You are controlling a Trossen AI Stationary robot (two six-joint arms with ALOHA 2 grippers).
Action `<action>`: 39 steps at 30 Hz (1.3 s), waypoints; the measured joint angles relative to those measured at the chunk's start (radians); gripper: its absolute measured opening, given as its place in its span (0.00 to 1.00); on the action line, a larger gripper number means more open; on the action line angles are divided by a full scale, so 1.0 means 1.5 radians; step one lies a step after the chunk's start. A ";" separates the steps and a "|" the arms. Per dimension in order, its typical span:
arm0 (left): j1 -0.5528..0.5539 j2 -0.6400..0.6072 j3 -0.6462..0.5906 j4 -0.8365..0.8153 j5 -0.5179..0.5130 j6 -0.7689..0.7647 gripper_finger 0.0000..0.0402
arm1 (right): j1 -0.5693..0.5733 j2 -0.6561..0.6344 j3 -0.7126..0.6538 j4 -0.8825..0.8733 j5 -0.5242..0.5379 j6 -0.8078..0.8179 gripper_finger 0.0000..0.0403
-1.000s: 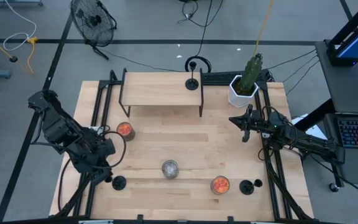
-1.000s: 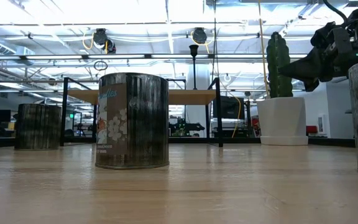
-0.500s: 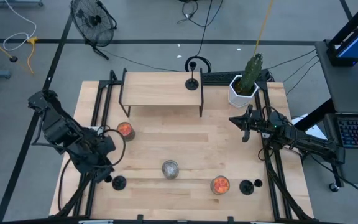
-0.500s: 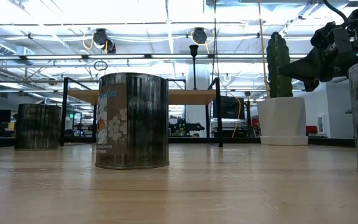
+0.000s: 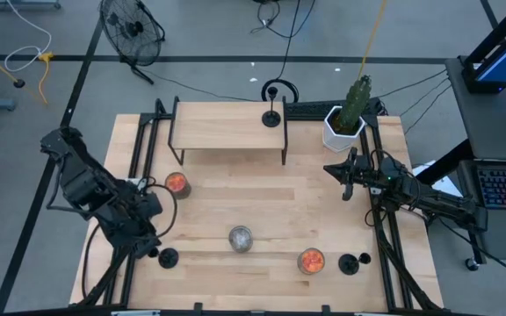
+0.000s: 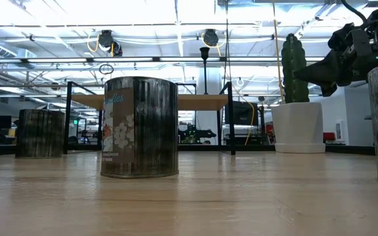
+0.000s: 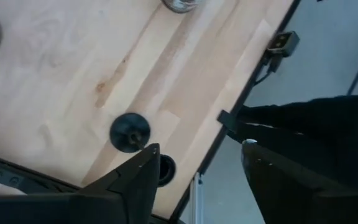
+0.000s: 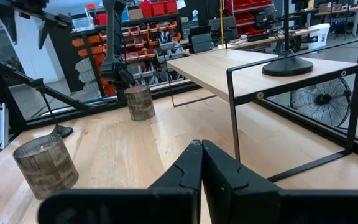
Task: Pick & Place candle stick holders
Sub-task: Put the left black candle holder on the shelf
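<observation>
One candle stick holder [image 5: 272, 116] on shelf [image 5: 227, 125]; two on surface [image 5: 262, 211]. Left hand [image 7: 197, 163] part open, empty, above nearest holder [image 7: 130, 131]. Right hand [image 8: 201, 163] closed, empty.

The left tool [image 7: 197, 165] apparently spread wider above the candle stick holder [image 7: 130, 131].

From overhead we look straight down on the whole counter [image 5: 262, 202]. Down low, we sit at counter height, close behind the silver can [image 6: 139, 127], facing the raised shelf [image 6: 151, 101] that the overhead also shows. The left wrist camera looks down at the counter's edge; the right wrist camera looks level across toward the shelf.
</observation>
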 joint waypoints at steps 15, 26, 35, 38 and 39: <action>-0.041 0.001 0.000 -0.077 -0.011 -0.060 0.61 | 0.000 0.000 0.000 0.000 0.000 0.000 0.00; -0.040 0.037 0.000 -0.093 0.014 -0.137 0.61 | 0.000 0.000 0.000 0.000 0.000 0.000 0.00; -0.052 0.110 0.000 -0.164 0.105 -0.125 0.61 | 0.000 0.000 0.000 0.000 0.000 0.000 0.00; -0.053 0.121 0.000 -0.165 0.090 -0.125 0.61 | 0.000 0.000 0.000 0.000 0.000 0.000 0.00; -0.052 0.124 0.000 -0.166 0.085 -0.124 0.61 | 0.000 0.000 0.000 0.000 0.000 0.000 0.00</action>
